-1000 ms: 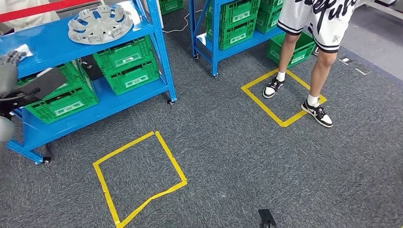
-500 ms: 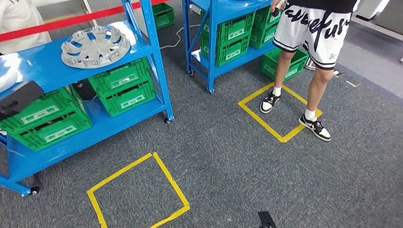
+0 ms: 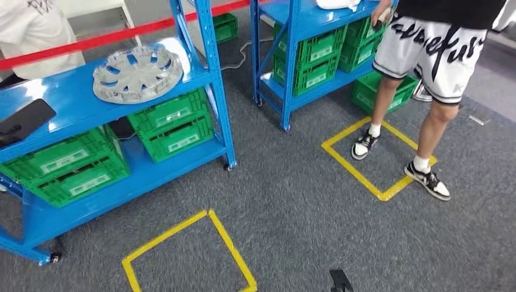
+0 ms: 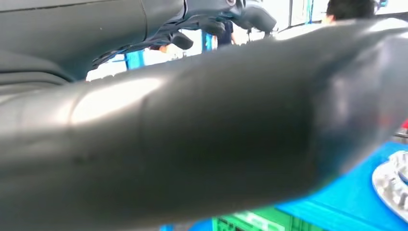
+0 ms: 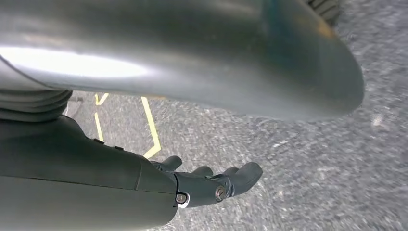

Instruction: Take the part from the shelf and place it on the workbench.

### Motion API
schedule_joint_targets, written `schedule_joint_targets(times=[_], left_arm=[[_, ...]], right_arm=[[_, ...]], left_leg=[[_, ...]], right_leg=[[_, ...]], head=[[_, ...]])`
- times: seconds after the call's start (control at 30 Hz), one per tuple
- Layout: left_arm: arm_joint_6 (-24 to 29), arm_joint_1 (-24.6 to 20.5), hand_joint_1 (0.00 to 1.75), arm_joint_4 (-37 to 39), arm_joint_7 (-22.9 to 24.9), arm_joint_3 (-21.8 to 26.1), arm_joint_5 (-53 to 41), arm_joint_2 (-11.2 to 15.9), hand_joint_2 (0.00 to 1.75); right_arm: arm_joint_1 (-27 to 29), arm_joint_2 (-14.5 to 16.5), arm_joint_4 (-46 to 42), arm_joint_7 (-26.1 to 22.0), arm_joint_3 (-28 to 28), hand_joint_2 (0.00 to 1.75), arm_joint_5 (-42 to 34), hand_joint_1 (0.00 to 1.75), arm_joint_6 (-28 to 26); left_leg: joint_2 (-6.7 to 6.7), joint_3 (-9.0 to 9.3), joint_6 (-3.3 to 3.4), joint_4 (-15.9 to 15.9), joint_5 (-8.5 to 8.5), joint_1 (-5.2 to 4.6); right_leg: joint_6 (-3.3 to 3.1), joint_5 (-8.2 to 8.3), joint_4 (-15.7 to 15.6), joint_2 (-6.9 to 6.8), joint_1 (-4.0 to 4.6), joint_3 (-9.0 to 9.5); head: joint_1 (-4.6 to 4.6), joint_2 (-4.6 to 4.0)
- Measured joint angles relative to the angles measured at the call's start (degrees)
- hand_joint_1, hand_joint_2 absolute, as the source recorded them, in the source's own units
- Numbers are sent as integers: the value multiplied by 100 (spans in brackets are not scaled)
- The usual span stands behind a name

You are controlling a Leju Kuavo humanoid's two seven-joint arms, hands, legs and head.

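A flat black part (image 3: 23,119) juts in at the left edge of the head view, in front of the blue shelf (image 3: 79,109). In the left wrist view the big dark smooth body (image 4: 216,130) is part of my own left hand (image 4: 72,33), whose dark fingers (image 4: 216,19) hold nothing. A silver wheel cover (image 3: 137,74) lies on the shelf's top board. My right hand (image 5: 202,185) hangs above the grey carpet with its fingers loosely apart and nothing in them.
Green crates (image 3: 170,125) fill the shelf's lower level. A second blue shelf (image 3: 286,67) stands further back. A person in patterned shorts (image 3: 426,55) stands on a yellow floor square (image 3: 377,182). Another yellow square (image 3: 182,255) lies near me. A person in white (image 3: 36,27) stands behind red tape.
The camera has moved, so the whole scene has shifted down and right. The black part has drifted left relative to the wheel cover. My left hand has left the head view.
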Motion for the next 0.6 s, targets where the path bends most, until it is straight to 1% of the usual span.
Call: schedule_joint_targets(times=[0.03, 0.07, 0.13, 0.17, 0.2, 0.23, 0.27, 0.3, 0.33, 0.37, 0.4, 0.43, 0.47, 0.5, 0.53, 0.57, 0.6], left_arm=[[-1, -11, 0, -5, -2, 0, -3, 3, 0], [-6, -14, 0, -7, 0, 0, -7, 7, 0], [-27, 3, 0, -1, 19, 0, -19, 7, 0], [-38, 21, 0, 3, 33, 0, -27, 8, 0], [-44, 35, 0, 6, 46, 0, -35, 11, 0], [-45, 43, 0, 8, 54, 0, -43, 19, 0], [-45, 46, 0, 8, 57, 0, -47, 30, 0], [-45, 46, 0, 11, 56, 0, -49, 45, 0], [-45, 48, 0, 19, 56, 1, -51, 67, 0], [-46, 52, 0, 23, 56, 1, -51, 85, 0], [-45, 61, 0, 25, 57, 1, -52, 102, 0], [-44, 65, 0, 23, 59, 2, -52, 117, 0], [-43, 68, 0, 13, 60, 2, -52, 121, 0], [-40, 68, 0, 6, 61, 2, -53, 128, 0], [-40, 64, 0, 3, 62, 3, -54, 132, 0], [-39, 68, 0, 1, 66, 4, -54, 135, 0], [-39, 77, 0, 2, 69, 5, -54, 136, 0]], right_arm=[[-4, 1, 0, 2, 0, 0, -2, 0, 1], [-8, 0, 0, 2, 0, 0, -3, 0, 1], [-9, -4, 0, 3, 0, 0, -1, 0, 1], [-5, -5, 0, 3, 0, 0, 2, 0, 1], [1, -6, 0, 4, 0, 0, 5, 0, 2], [7, -5, 0, 4, 0, 0, 8, 0, 4], [12, -4, 0, 3, 0, 0, 10, 0, 8], [18, -1, 1, 1, 0, 0, 12, 0, 13], [18, 4, 2, -1, 0, 0, 14, 0, 18], [13, 7, 3, -2, 0, 0, 14, 0, 24], [8, 10, 4, -6, -1, 0, 14, 0, 27], [-1, 10, 4, -13, -1, 0, 13, 0, 31], [-6, 5, 4, -22, -2, 0, 12, 0, 34], [-8, 0, 3, -36, -2, 0, 11, 0, 36], [-13, -4, 3, -47, -2, 0, 11, 0, 38], [-20, -7, 2, -53, -2, 0, 11, 0, 39], [-22, -7, 2, -57, -2, 0, 11, 0, 40]], left_leg=[[35, -102, -36, 192, -28, 10], [72, -283, -78, 486, -92, 31], [123, -792, -153, 1152, -332, 89], [135, -1017, -180, 1344, -446, 113], [146, -1163, -192, 1364, -476, 128], [153, -1220, -188, 1200, -376, 135], [158, -1201, -166, 884, -135, 134], [167, -1148, -129, 487, 244, 123], [173, -1095, -95, 166, 548, 100], [177, -1044, -65, -52, 756, 74], [175, -1004, -35, -176, 847, 53], [165, -944, -8, -199, 786, 40], [155, -856, 26, -239, 752, 50], [145, -767, 62, -278, 720, 62], [142, -674, 96, -298, 680, 74], [138, -592, 123, -315, 628, 82], [134, -521, 145, -318, 563, 80]], right_leg=[[-29, -27, -2, -3, -15, 77], [-43, -64, -5, -4, -25, 135], [-49, -171, -5, -1, -40, 237], [-45, -232, -5, 0, -46, 293], [-39, -296, -5, 0, -50, 361], [-31, -364, -5, 0, -53, 440], [-19, -436, -7, 0, -54, 527], [-4, -505, -11, 1, -56, 600], [22, -570, -19, 9, -57, 666], [57, -632, -43, 12, -60, 719], [94, -663, -49, 12, -62, 777], [135, -658, -52, 11, -60, 832], [164, -635, -4, 2, -61, 847], [185, -560, 148, -2, -57, 810], [203, -485, 391, -4, -57, 672], [217, -465, 736, -6, -57, 443], [231, -526, 1096, -8, -55, 170]], head=[[-4, 0], [-10, 0], [-15, 0], [-17, 0], [-17, 0], [-17, 0], [-17, 0], [-21, 0], [-28, 0], [-36, 0], [-44, 0], [-46, 0], [-43, 0], [-39, 0], [-33, 0], [-31, 0], [-29, 0]])
